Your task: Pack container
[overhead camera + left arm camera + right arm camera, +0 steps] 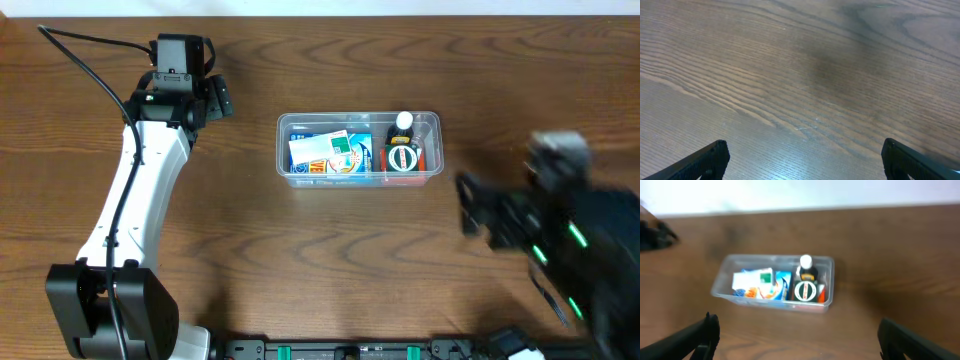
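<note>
Left claw (805, 150) and right claw (799, 325) gape wide, well apart from the container (281, 150).

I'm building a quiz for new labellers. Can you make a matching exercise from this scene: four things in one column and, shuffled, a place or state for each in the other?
Things:
1. container
2. white-capped bottle
3. blue and white boxes
4. left gripper

Places or states:
A. open, over bare table
B. in the container's right end
C. near the middle of the table
D. in the container's left part

Pairs: 1-C, 2-B, 3-D, 4-A
</note>
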`<state>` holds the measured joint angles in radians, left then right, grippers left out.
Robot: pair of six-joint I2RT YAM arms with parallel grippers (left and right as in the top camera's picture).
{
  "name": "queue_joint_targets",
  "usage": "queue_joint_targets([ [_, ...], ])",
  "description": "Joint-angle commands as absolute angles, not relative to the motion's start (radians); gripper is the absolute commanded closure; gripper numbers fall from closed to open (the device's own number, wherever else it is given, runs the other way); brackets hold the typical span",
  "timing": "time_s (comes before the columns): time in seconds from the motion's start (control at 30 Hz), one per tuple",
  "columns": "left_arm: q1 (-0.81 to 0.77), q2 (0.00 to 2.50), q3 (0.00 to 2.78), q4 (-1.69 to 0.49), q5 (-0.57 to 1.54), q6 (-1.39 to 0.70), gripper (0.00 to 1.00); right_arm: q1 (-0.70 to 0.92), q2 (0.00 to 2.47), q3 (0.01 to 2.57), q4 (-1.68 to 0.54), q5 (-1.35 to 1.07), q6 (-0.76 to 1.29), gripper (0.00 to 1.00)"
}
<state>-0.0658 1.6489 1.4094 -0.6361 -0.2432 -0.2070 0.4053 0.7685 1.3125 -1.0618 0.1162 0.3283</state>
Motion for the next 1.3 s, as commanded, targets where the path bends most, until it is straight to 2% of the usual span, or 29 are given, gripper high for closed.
queue_joint_targets([
  [0.0,-0.062,1.627,1.413,-0.64,-0.255,-0.216,0.02,0.422,0.6,1.316,-1.125,0.144,0.313,0.01],
  [0.43,-0.062,1.627,1.413,-0.64,-0.255,-0.216,0.02,0.422,0.104,1.316,-1.396,0.146,0.313,0.01],
  [0.57,-0.062,1.627,1.413,-0.64,-0.255,-0.216,0.02,0.422,0.004,1.316,-1.404,0.147,0.312,0.01],
  [0.73,-0.062,1.627,1.413,-0.64,-0.255,-0.216,0.02,0.418,0.007,1.328,-1.424,0.138,0.288,0.01],
  [0.83,-0.062,1.627,1.413,-0.64,-0.255,-0.216,0.02,0.418,0.007,1.305,-1.336,0.032,0.237,0.01],
  [0.97,-0.062,1.627,1.413,-0.64,-0.255,-0.216,0.02,0.418,0.007,1.194,-1.102,-0.123,0.193,0.01],
  [1.27,-0.062,1.627,1.413,-0.64,-0.255,-0.216,0.02,0.418,0.008,0.757,-0.736,-0.181,0.282,0.01],
])
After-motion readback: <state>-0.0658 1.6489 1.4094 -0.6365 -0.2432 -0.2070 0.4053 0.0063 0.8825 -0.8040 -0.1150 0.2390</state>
